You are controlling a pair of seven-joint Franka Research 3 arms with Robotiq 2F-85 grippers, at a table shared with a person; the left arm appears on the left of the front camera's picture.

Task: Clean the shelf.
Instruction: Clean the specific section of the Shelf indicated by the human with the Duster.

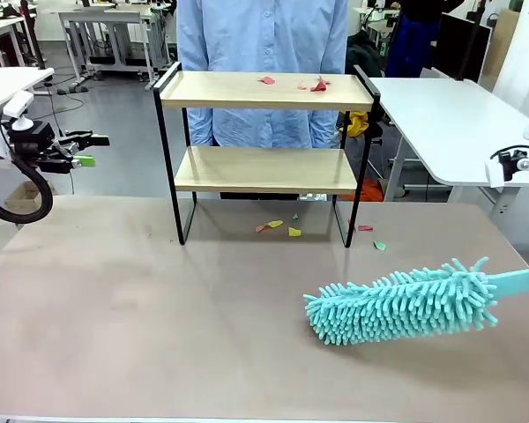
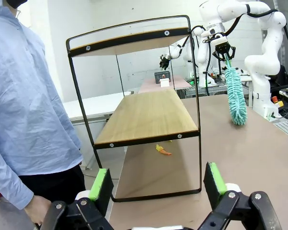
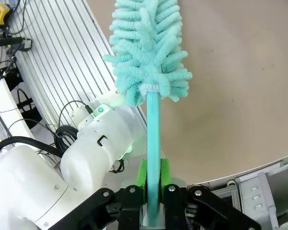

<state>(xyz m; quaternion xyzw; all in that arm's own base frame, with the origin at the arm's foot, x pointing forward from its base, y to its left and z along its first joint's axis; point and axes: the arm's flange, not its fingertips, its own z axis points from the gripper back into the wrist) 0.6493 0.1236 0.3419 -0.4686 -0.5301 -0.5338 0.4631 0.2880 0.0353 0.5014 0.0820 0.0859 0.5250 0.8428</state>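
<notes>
shelf (image 1: 264, 91): pale wood boards, thin black frame. duster (image 1: 401, 307): teal all over, handle included. table (image 1: 141, 317): flat greyish tan. top-board scraps (image 1: 317, 85): red, pink. tabletop scraps (image 1: 294, 232): yellow, orange, green, red. person's shirt (image 1: 264, 35): plain light blue. left gripper (image 2: 158, 182), right gripper (image 3: 152, 179): black, green pads.

Shelf (image 1: 264, 169) mid-frame on table (image 1: 141, 308), person (image 1: 263, 40) behind; paper scraps (image 1: 318, 85) on top board, loose scraps (image 1: 280, 227) on table beneath; duster (image 1: 404, 307) lower right.
</notes>
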